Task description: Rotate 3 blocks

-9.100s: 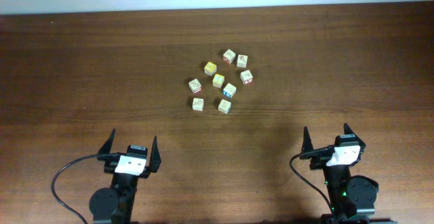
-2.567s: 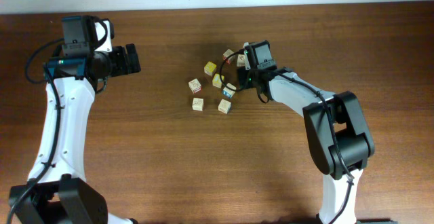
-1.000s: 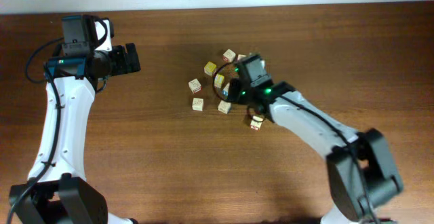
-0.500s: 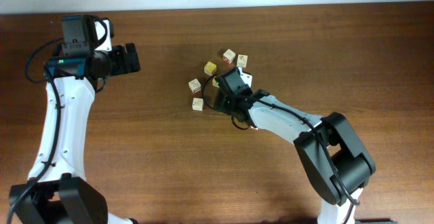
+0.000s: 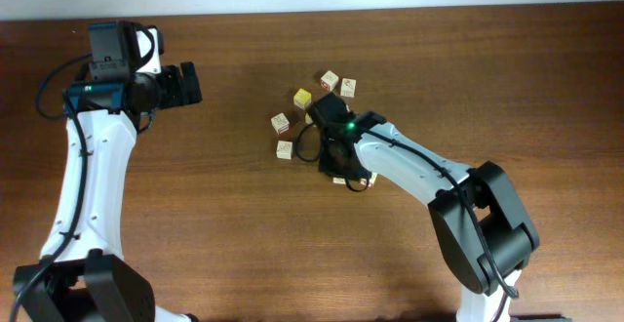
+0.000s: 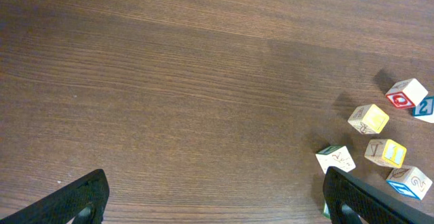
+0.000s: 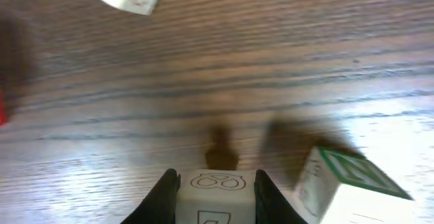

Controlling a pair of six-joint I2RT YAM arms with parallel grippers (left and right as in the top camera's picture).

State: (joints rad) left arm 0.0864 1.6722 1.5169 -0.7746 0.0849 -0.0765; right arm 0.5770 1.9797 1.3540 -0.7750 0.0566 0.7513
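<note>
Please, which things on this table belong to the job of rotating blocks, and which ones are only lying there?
For the job: plain cream cube in the right claw; red-marked cube by the right arm; blue-sided cube.
Only lying there: two yellow-topped cubes; green-sided cube.

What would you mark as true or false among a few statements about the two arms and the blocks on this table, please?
1. The left gripper is open and empty. True.
2. The right gripper hangs over bare wood with nothing between its fingers. False: a cream block sits between its fingers, which press on both sides.
3. The table is white. False: it is dark brown wood.
4. A yellow-topped block lies on the table. True.
</note>
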